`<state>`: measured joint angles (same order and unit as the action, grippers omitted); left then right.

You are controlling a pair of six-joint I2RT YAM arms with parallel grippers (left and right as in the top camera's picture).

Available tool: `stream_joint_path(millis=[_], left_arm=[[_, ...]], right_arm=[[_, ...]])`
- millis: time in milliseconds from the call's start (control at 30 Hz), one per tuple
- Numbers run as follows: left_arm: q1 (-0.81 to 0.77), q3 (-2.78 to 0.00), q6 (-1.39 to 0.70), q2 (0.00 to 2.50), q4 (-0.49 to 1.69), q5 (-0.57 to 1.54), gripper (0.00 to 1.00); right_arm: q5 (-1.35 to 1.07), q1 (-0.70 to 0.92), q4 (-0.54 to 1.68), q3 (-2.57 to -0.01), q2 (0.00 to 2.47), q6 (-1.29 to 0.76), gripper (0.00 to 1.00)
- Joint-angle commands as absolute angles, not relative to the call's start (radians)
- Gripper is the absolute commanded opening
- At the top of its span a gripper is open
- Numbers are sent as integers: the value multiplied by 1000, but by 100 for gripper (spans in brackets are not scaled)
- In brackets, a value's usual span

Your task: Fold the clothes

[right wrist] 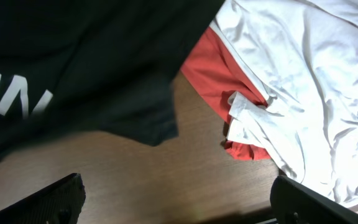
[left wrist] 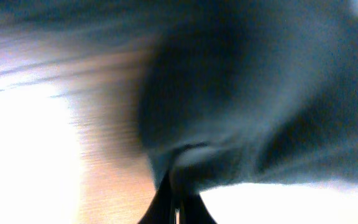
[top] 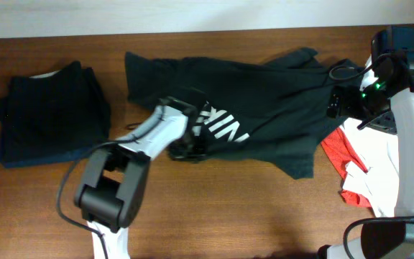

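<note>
Progress: one dark folded garment (top: 52, 111) at left of frame, done. Centre frame, black T-shirt (top: 264, 93), crumpled, logo up, not yet folded. At right edge, white-and-red garment (top: 358, 165) heaped, untouched. Left gripper (top: 187, 147) pinched closed on T-shirt's lower hem. Right gripper (top: 340, 101) spread wide over shirt's right end, holding nothing. Roughly a third done, by estimate.

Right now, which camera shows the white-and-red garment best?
The right wrist view: the white-and-red garment fills its right side, crumpled on the table, folds sharp. Overhead shows only part of the garment at the table's right edge, partly behind the right arm. The left wrist view shows mostly blurred dark fabric.
</note>
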<state>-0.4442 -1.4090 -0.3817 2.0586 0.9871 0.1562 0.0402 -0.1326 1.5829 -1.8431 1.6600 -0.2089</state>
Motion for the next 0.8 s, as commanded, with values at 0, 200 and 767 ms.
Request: stream_joint_path(millis=[0, 200, 767], left_arm=[[-202, -1406, -339, 1919, 1072, -163, 0], [145, -1405, -339, 1774, 954, 44, 7], [-208, -1030, -591, 1802, 575, 188, 84]], right_arm=[[65, -138, 1582, -1848, 1650, -215, 99], [65, -138, 1583, -1848, 1652, -215, 99], [65, -138, 1582, -1848, 1658, -215, 99]])
